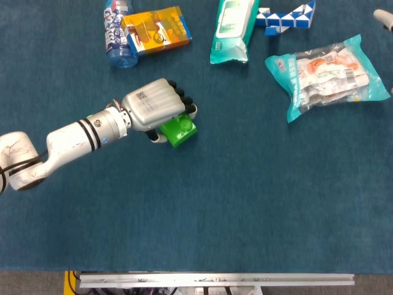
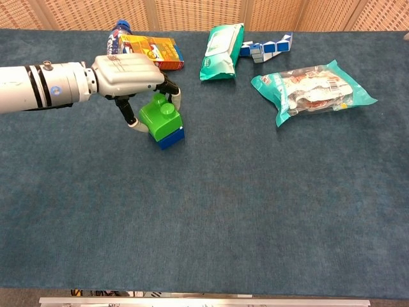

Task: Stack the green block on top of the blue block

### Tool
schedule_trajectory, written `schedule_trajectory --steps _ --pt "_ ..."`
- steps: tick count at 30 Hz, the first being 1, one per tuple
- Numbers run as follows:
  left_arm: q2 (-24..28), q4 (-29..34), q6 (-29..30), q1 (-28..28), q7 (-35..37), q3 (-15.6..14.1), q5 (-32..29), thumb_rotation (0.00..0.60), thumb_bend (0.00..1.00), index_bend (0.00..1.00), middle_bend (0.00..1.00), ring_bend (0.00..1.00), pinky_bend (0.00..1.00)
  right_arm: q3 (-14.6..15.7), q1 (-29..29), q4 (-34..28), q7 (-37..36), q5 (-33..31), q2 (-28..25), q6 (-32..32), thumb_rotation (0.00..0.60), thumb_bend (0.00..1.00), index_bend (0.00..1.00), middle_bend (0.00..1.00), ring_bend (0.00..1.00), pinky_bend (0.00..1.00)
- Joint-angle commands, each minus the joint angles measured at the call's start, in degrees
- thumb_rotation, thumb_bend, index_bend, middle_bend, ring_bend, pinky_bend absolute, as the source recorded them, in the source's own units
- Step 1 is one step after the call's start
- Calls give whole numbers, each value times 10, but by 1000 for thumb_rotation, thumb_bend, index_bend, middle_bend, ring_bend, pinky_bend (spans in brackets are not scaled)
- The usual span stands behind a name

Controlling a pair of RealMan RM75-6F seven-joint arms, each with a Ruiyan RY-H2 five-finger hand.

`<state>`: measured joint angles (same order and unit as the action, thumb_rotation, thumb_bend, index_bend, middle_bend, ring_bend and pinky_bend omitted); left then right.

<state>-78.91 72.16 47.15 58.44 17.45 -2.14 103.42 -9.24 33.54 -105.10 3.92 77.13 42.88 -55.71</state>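
Observation:
The green block (image 2: 161,116) sits right on top of the blue block (image 2: 171,137), whose lower edge shows beneath it in the chest view. From the head view only the green block (image 1: 179,131) shows; the blue one is hidden under it. My left hand (image 1: 156,110) (image 2: 128,73) grips the green block from the left and above, fingers curled around it. Of my right hand (image 1: 384,19), only a fingertip shows at the far top right edge, well away from the blocks.
Along the back stand a water bottle (image 1: 116,31), an orange box (image 1: 156,29), a green wipes pack (image 1: 232,27) and a blue-white folding toy (image 1: 288,15). A teal snack bag (image 1: 328,74) lies at the right. Blue cloth covers the table.

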Motion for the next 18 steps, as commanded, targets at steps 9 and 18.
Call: schedule_trajectory --steps 9,18 --pt "-19 -68 24 35 69 -37 35 600 173 389 379 350 356 -2 -9 -6 13 -14 -4 -5 600 12 37 254 160 267" --pt "-43 -108 43 54 120 -53 43 600 173 394 379 350 356 -6 -11 -13 34 -31 -3 -7 600 13 37 254 160 267"
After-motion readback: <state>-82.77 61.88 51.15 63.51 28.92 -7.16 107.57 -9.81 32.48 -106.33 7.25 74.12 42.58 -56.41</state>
